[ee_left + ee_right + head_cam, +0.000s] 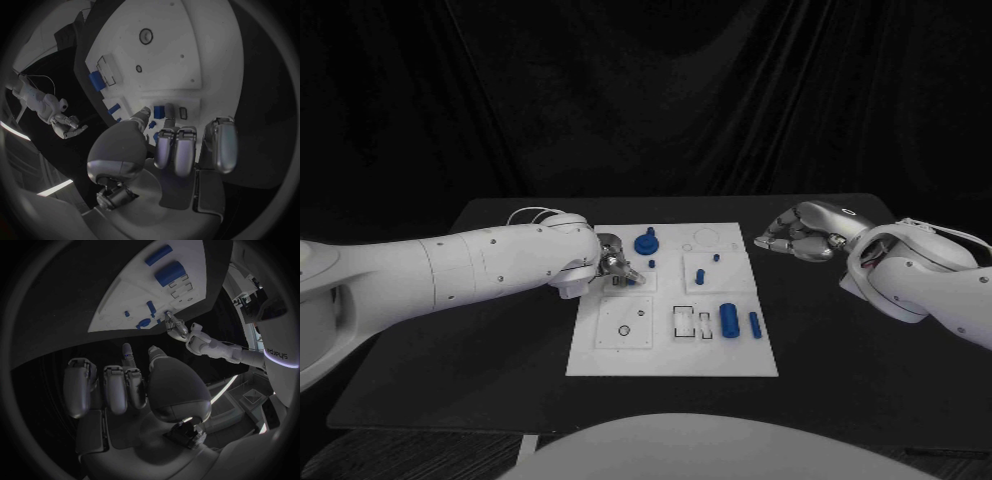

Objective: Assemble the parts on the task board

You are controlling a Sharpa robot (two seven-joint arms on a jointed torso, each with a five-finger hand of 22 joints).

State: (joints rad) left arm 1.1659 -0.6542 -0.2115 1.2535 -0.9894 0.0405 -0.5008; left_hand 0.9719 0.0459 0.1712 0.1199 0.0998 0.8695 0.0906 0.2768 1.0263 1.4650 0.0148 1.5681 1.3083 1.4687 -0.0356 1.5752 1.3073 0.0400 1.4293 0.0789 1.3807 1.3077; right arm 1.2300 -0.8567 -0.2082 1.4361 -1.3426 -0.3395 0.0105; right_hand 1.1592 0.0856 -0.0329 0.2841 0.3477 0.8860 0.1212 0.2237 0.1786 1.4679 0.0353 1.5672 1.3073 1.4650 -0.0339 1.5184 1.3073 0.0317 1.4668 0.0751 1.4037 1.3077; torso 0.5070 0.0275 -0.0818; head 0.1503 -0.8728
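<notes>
The task board point(672, 352) lay at frame centre, carrying a blue knobbed part point(646, 242) at its upper left and two blue cylinders point(730, 322) at lower right. The left hand point(613, 268) pinched a small blue part point(159, 110) over the board's left side. The right hand point(802, 232) hovered curled, empty, right of the board.

— Any writing that can be read?

— One piece. In the right wrist view, at the right edge of the frame about halfway down, a pale panel point(277, 347) carries a short line of dark lettering.

— What does it say?

— It stands upside down and bends with the lens. Turned over, it looks like "sharpa" in small letters, though the strokes are too fine to be sure of each one.

— And the task board point(733, 355)?

— Thin outlines and small circles in the head view, lower middle of the frame. Whether any are letters or numbers is too small to tell.
</notes>
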